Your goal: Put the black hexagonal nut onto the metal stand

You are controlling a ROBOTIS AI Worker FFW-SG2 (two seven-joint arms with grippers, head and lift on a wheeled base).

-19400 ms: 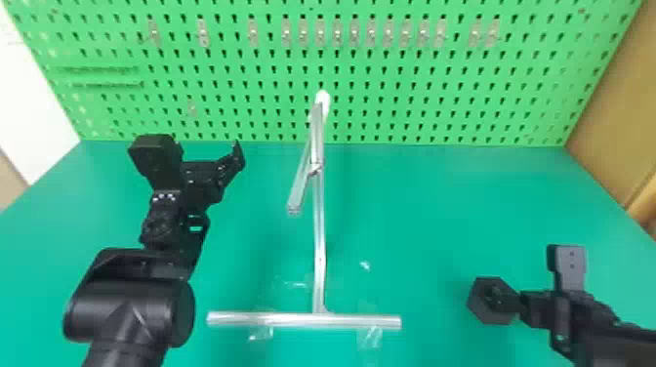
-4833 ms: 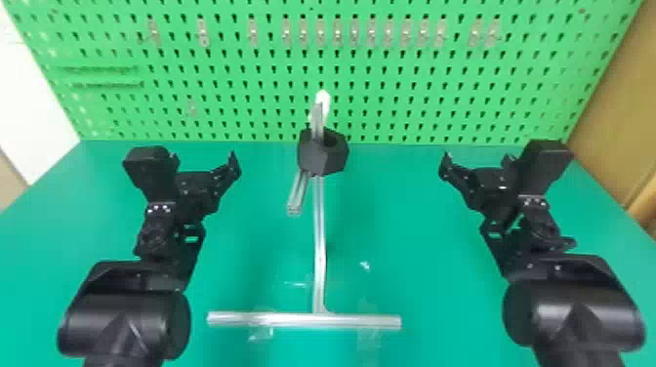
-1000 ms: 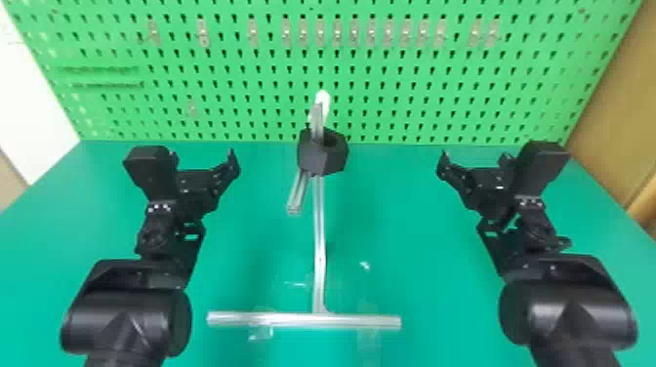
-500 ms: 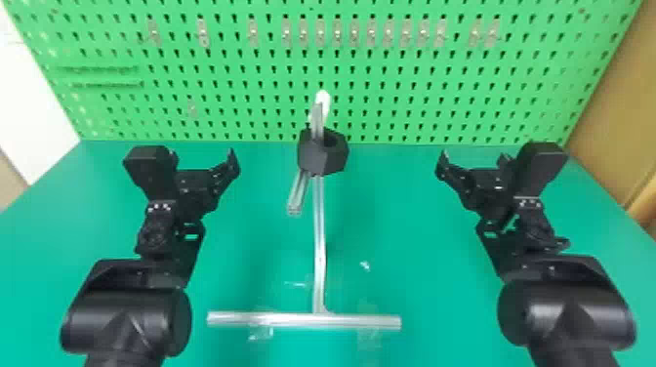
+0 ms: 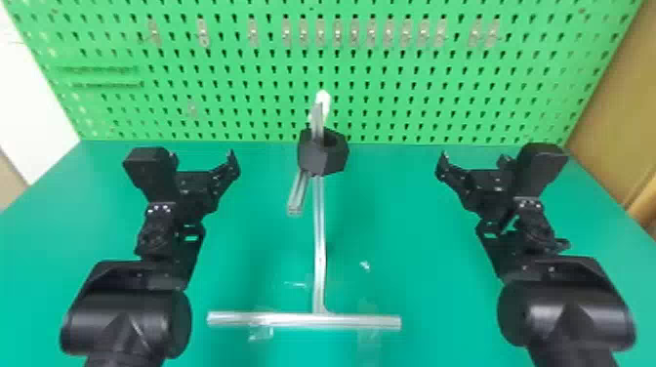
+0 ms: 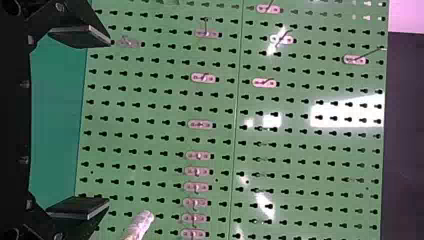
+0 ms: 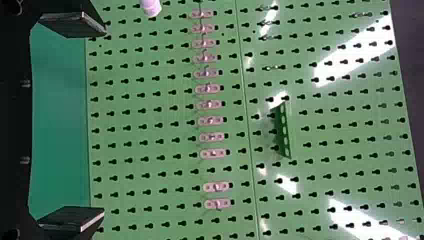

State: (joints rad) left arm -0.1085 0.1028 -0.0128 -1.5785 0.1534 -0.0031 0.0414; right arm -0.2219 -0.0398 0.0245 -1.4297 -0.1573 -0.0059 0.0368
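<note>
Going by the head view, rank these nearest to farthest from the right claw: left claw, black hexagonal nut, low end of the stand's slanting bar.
From the right claw:
1. Black hexagonal nut, to its left, up on the stand.
2. Low end of the slanting bar, just left of the nut.
3. Left claw, beyond the stand.

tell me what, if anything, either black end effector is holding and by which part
Nothing is held. The black left end effector and black right end effector are open; the black hexagonal nut sits on the silver metal stand.
</note>
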